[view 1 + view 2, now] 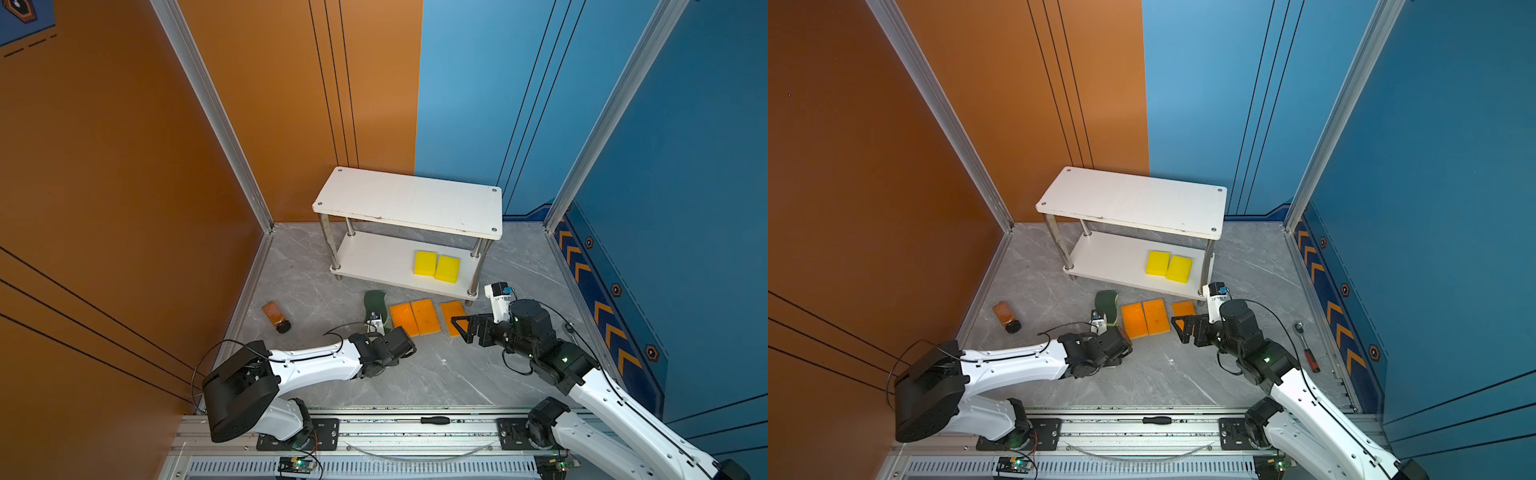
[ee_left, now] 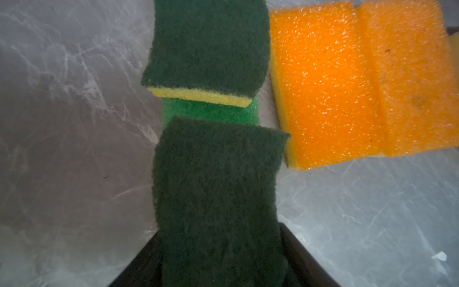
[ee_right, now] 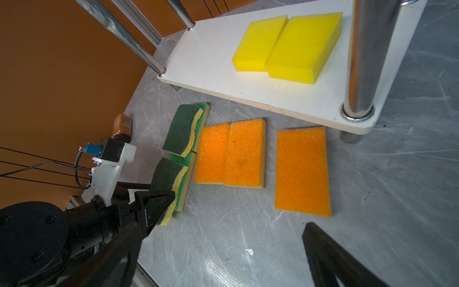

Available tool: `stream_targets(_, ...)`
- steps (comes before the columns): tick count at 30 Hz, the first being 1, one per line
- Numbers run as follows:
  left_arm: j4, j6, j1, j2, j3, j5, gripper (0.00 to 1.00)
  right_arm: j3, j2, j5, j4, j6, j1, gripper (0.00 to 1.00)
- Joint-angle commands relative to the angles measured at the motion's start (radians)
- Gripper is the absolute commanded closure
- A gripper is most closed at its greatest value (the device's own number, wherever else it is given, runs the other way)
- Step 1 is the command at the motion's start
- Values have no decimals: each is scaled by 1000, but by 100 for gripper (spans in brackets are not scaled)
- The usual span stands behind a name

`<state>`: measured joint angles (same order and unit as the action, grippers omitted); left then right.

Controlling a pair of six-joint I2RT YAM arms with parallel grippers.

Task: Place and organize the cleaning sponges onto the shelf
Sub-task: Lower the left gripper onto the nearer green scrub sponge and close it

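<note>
Jaws of the left gripper (image 2: 219, 231) were closing on both long sides of the dark-green, wavy-edged scouring sponge (image 2: 216, 174) with its yellow foam base; the right gripper (image 1: 461, 330) hung wide, holding nothing. We saw that sponge lying on a light-green sponge (image 2: 211, 111) on the grey marbled tabletop (image 2: 74, 124), just beside two orange-topped sponges (image 2: 323, 87), its long axis running from the gripper toward the white two-tier shelf (image 1: 407, 199).

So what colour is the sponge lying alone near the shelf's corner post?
The lone sponge is orange-topped, clearest in the right wrist view.
</note>
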<state>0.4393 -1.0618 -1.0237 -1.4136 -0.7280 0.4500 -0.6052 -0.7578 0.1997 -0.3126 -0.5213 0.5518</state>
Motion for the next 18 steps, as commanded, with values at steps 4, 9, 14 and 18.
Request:
stream_targets(4, 75, 37, -29, 42, -49, 65, 36, -7, 9, -30, 13, 9, 9, 0)
stream_targets(9, 87, 59, -36, 67, -62, 72, 37, -8, 6, -30, 17, 8, 10, 0)
stream_targets(14, 88, 86, -40, 102, -80, 84, 38, -6, 5, -30, 18, 9, 10, 0)
stream_targets(18, 93, 146, -39, 123, -120, 109, 39, -5, 2, -24, 24, 9, 11, 0)
